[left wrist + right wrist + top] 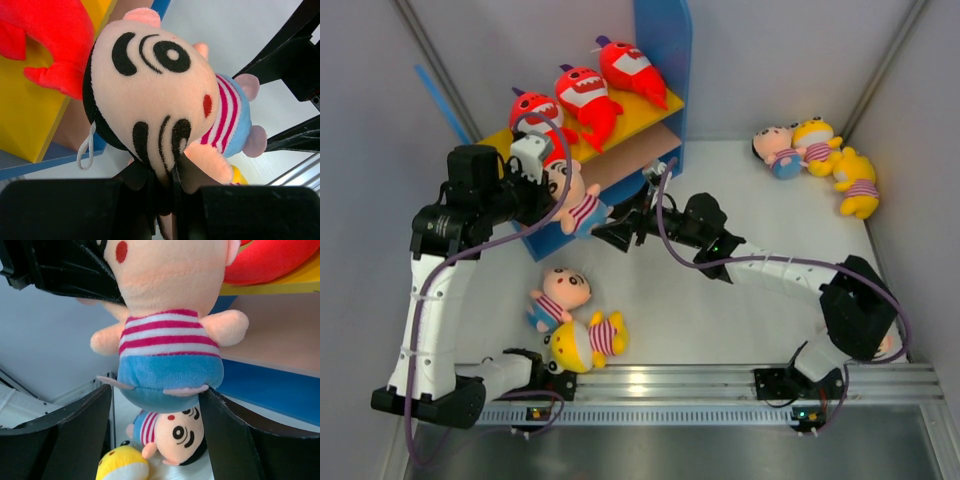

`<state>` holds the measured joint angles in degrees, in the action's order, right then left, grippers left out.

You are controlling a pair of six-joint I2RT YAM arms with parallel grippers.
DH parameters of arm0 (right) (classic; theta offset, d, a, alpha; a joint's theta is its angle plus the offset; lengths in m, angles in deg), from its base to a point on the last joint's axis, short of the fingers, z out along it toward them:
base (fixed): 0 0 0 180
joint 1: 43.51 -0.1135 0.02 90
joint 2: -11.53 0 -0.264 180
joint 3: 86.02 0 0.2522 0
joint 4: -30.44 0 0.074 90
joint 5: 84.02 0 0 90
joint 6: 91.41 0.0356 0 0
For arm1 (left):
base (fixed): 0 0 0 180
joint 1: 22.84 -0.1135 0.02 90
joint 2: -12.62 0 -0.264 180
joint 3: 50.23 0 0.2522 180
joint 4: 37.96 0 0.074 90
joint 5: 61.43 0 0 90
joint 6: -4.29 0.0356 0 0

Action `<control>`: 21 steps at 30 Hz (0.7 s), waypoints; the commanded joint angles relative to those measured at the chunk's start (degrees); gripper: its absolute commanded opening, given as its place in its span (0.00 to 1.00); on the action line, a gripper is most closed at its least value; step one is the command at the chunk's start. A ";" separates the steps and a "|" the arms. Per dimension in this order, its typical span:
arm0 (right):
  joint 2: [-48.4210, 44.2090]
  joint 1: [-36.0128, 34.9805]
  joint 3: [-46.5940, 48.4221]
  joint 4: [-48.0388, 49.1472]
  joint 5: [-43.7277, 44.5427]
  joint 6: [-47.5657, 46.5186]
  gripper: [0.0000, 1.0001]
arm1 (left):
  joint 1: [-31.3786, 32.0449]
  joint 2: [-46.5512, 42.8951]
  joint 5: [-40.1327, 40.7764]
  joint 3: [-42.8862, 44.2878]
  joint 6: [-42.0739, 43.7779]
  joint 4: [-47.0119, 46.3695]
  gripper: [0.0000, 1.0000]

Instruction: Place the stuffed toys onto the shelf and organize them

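The left hand [165, 186] is nearly closed, pinching the pink-faced doll [160, 105] by its head just in front of the shelf [665, 60], near the far edge of the surface [720, 300]; the right hand [155, 392] stands wide open around the doll's blue shorts, gripping nothing. With 3 red sharks [582, 95] filling the yellow top board [632, 116], slide the doll onto the lower board [620, 162], once the right hand has taken it over from the left.
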<state>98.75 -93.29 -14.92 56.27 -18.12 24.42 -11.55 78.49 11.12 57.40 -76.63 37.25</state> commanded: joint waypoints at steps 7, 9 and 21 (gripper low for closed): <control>6.65 -1.46 7.87 9.71 -0.43 7.57 0.35 | -0.57 -0.56 -1.18 2.81 -0.73 -2.74 0.00; 6.21 -1.46 7.18 9.80 1.59 7.84 0.19 | -0.57 -0.48 -1.79 2.55 -0.82 -2.74 0.00; -1.68 3.71 1.03 0.95 3.71 4.24 0.00 | -0.57 -2.58 3.03 2.02 1.37 -2.65 0.96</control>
<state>103.18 -92.59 -12.41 58.78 -13.98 30.71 -12.27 78.01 12.60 58.18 -76.11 36.26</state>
